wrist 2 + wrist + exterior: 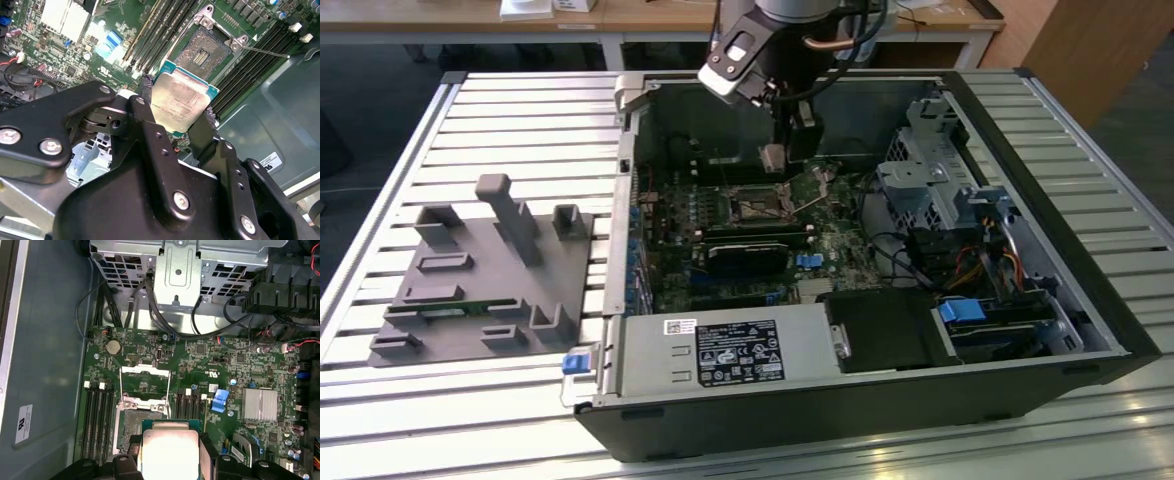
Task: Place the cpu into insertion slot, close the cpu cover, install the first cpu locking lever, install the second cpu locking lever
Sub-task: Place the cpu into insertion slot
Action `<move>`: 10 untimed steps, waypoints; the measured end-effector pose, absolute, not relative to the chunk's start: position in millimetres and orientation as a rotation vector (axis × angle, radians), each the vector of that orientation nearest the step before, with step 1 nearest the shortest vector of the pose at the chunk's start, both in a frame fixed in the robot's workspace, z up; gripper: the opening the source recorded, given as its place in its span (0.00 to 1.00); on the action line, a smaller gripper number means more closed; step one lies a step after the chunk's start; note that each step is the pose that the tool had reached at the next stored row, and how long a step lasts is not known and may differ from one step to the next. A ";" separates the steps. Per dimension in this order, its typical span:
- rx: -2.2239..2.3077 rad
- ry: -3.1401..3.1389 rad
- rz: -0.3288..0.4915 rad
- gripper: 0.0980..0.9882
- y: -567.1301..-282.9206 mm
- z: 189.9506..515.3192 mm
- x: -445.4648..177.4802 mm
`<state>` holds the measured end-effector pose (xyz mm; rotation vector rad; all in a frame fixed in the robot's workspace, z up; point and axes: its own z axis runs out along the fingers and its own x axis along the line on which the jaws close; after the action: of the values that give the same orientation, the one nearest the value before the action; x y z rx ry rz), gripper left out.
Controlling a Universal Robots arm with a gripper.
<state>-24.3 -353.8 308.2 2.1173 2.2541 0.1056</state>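
My gripper [775,160] hangs inside the open computer case, shut on the cpu [773,154]. In the second wrist view the cpu [181,100], a pale silver square on a green edge, is pinched between the two black fingers [145,97] of the gripper [178,114]. It hovers above and a little to one side of the insertion slot [207,50], whose dark centre lies bare. In the first wrist view the cpu [169,450] partly covers the insertion slot [132,425]. The cpu cover [145,371] stands swung open just beyond the slot. In the exterior view the insertion slot [758,208] sits below the gripper.
Black memory slots [97,415] flank the socket on both sides. A black card [750,250] lies nearer the case front, with the power supply [720,355] beyond it. A metal drive cage [927,190] and cables fill the exterior view's right. A grey fixture block [480,270] sits on the slatted table outside.
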 end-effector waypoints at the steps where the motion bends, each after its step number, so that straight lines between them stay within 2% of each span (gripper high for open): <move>1: 2.120 2.251 0.105 0.49 -353.8 307.9 -24.3; 10: 2.178 2.195 0.102 0.49 -353.5 297.7 -24.3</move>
<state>-24.3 -353.5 297.7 2.1782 2.1950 0.1020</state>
